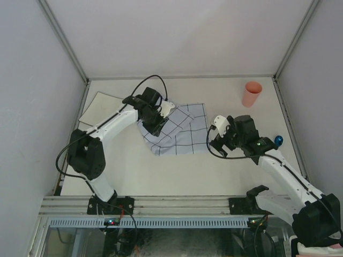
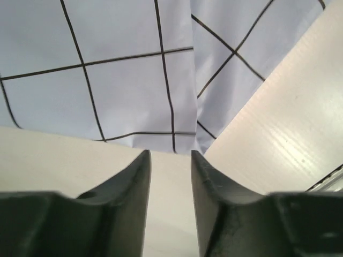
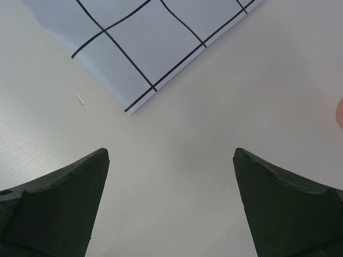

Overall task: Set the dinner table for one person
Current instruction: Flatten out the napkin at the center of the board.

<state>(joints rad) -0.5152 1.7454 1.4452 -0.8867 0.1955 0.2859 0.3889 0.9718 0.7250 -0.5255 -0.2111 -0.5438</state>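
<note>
The bench (image 1: 134,166) is being spanned by both arms, walled on three sides. A checked cloth (image 1: 179,128) is lying rumpled at its middle, presumably as a placemat. The left gripper (image 2: 170,155) is being held well above the cloth's edge, narrowly apart and empty, likely to leave the fabric free. The right gripper (image 3: 171,155) is being held wide apart and empty over bare bench beside the cloth's corner.
</note>
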